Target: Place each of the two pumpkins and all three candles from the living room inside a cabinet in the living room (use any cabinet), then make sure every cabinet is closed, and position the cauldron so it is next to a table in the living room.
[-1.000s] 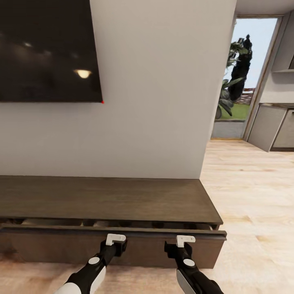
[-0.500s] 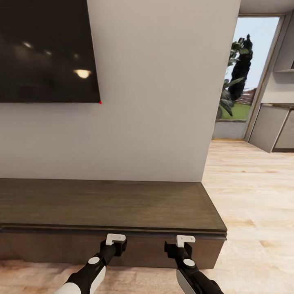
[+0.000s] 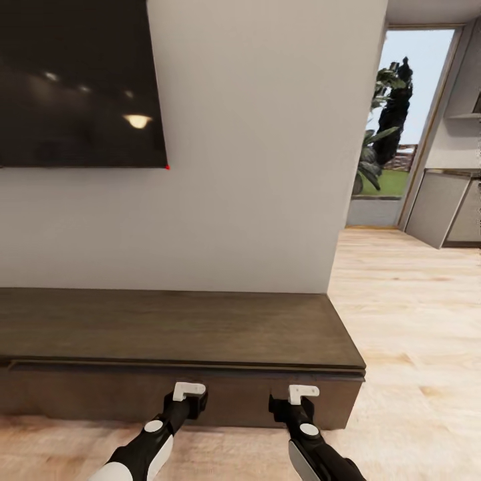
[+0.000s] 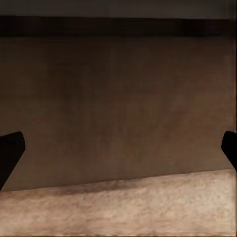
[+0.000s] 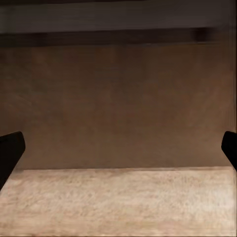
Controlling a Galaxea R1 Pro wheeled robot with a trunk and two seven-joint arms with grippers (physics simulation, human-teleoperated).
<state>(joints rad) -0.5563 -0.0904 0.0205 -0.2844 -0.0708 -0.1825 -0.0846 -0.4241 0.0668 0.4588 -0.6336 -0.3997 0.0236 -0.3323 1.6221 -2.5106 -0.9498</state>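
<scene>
- Since one second before, the wide pull-out front of the long, low dark-brown wooden cabinet [image 3: 180,327] went in: the gap that showed its pale inside was gone, and the front sat nearly flush under the thin black top edge.
- Both arms were held low and forward with the tips facing the cabinet front. I judge this was so because they were used to push the front shut.
- The left end effector [image 3: 191,398] stood close before the front, with its fingers spread wide in the left wrist view and nothing between them.
- The right end effector [image 3: 294,401] stood beside it at the same height, also spread wide and empty in the right wrist view.
- Whether the tips touched the wood or were just apart, I could not tell.
- The cabinet stood against the pale wall, under the wall-mounted black TV [image 3: 77,80], on the light wood plank floor [image 3: 414,314].
- The closing step for this cabinet looked done or almost done; the pumpkins and candles, if inside, were hidden.
- To the right, an open doorway [image 3: 401,113] showed green plants outside.
</scene>
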